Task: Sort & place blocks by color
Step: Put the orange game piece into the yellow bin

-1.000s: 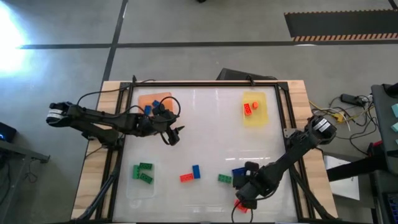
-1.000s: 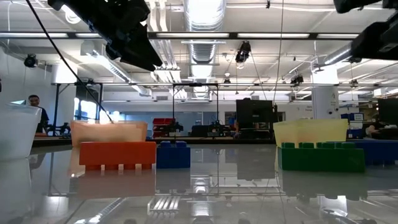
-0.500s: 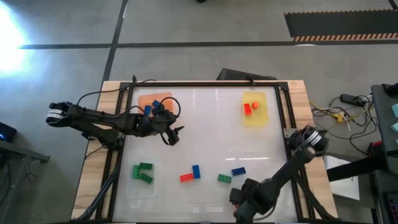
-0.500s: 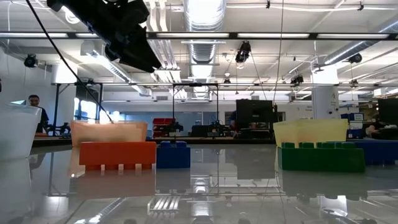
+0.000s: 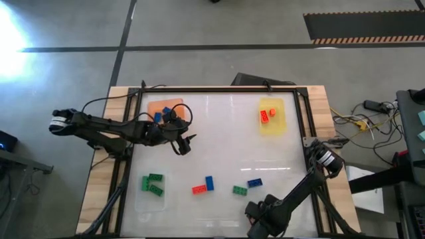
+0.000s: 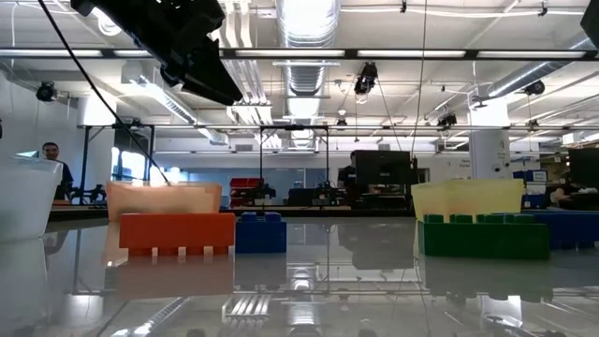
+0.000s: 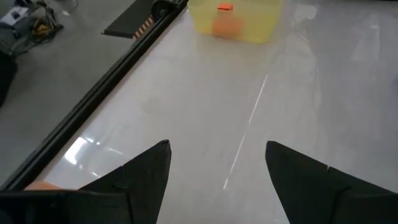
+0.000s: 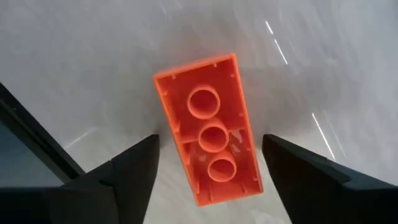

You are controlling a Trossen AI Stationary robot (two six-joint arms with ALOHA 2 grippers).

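A red-orange studded plastic brick (image 8: 209,129) lies upside down on the glossy white table (image 5: 219,146), its hollow underside with three round tubes facing up, squarely between the spread dark fingers of the right gripper (image 8: 208,180), which is open and not touching it; from above that gripper (image 5: 255,222) sits at the bottom edge of the frame, right of centre. Just above it in the overhead frame, a row of loose bricks lies across the lower middle: a red brick (image 5: 198,189) touching a blue brick (image 5: 210,182), then a green brick (image 5: 240,190) and another blue brick (image 5: 254,182) near each other. Three green bricks (image 5: 153,184) rest in the clear tray (image 5: 141,199) at lower left. Two red-orange bricks (image 5: 267,114) sit in the translucent yellow tray (image 5: 279,123) at upper right. The translucent orange tray (image 5: 159,106) at upper left holds blue bricks (image 5: 158,117), partly hidden by the left arm. The left gripper (image 5: 184,145) hovers beside that tray with its fingers apart and nothing between them.
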